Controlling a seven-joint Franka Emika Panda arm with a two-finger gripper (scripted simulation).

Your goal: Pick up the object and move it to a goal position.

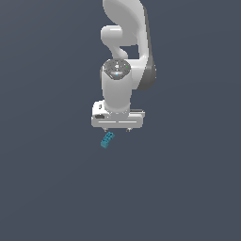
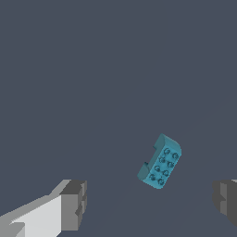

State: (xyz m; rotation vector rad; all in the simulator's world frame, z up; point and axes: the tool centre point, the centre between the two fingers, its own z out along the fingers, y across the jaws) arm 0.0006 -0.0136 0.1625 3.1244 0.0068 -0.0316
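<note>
Exterior view: gripper at frame centre, jaws spread wide, holding nothing; teal brick lies just below-left on ground. Grasp, lift, carry to goal all remain.

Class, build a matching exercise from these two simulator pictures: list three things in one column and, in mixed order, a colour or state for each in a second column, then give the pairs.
Column 1:
1. brick
2. gripper
3. arm

Column 2:
A. white, reaching down from the top of the exterior view
B. teal-blue, lying free on the ground
C. open, holding nothing

Pairs: 1-B, 2-C, 3-A
</note>
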